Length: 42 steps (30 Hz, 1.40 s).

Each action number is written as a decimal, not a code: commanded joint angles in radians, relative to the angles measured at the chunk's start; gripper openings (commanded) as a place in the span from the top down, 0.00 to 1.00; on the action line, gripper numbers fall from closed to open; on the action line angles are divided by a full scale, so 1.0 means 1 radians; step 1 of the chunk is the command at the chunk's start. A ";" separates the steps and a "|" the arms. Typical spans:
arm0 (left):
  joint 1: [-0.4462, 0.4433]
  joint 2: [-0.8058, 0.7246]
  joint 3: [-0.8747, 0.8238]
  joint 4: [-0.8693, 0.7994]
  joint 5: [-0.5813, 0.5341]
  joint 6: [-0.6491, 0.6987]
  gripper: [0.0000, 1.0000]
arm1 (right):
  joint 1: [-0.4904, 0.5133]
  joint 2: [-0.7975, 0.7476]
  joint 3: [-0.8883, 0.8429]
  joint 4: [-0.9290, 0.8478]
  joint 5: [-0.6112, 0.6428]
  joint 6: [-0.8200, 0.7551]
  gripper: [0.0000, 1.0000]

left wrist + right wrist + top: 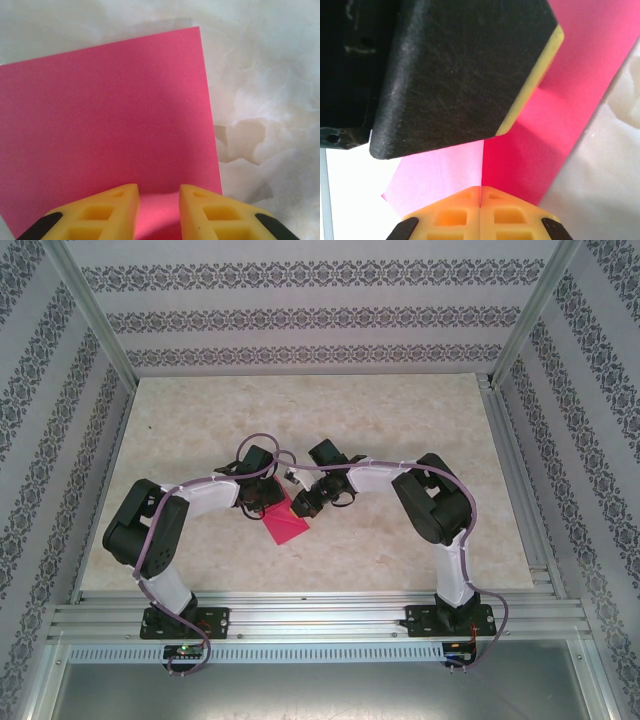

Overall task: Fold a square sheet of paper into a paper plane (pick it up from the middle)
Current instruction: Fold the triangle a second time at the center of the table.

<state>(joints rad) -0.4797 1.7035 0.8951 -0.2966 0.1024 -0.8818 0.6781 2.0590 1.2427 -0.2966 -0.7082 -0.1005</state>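
sheet: the square sheet of paper [285, 523] is seen near the bench [180, 440] middle, between the two arms, toward the near side. Magenta-red, one corner pointing at the arm bases.
fold state: no dart shape visible. In the right wrist view a paler pink face meets the saturated face along a straight vertical line [482, 165], so one part is judged to be lifted or turned over. Whether a crease is set cannot be told.
left end effector: [159, 197] jaws are held apart with a clear gap, sheet surface visible between the yellow fingers [112, 210]. Nothing is gripped. It is placed low over the sheet's far portion; contact with the paper cannot be confirmed.
right end effector: [480, 192] yellow fingertips are pressed together with no gap, and the paper line runs straight into the seam. The sheet is judged to be pinched at its edge.
other: a black-padded finger with yellow backing [465, 75] is seen close in the right wrist view, judged to be the left arm's.
step: first fold is judged to be in hand, early in the task.
next move: the held edge needs to be carried across to meet the opposite side while the flat part is pinned, then pressed along the fold line.
risk: thin paper may slide or buckle if it is not pinned.
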 commanded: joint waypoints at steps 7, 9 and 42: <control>0.006 -0.071 0.012 -0.035 -0.039 0.018 0.67 | -0.005 0.053 0.011 -0.009 0.003 -0.017 1.00; 0.006 -0.089 0.017 -0.046 -0.049 0.016 0.67 | -0.005 0.054 0.010 -0.005 0.007 -0.016 1.00; 0.057 0.173 0.202 0.027 0.139 0.068 0.66 | 0.016 -0.035 -0.132 0.378 -0.079 0.319 1.00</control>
<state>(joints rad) -0.4255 1.8431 1.0626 -0.2768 0.1951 -0.8490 0.7017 2.0434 1.1072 0.0147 -0.7616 0.1982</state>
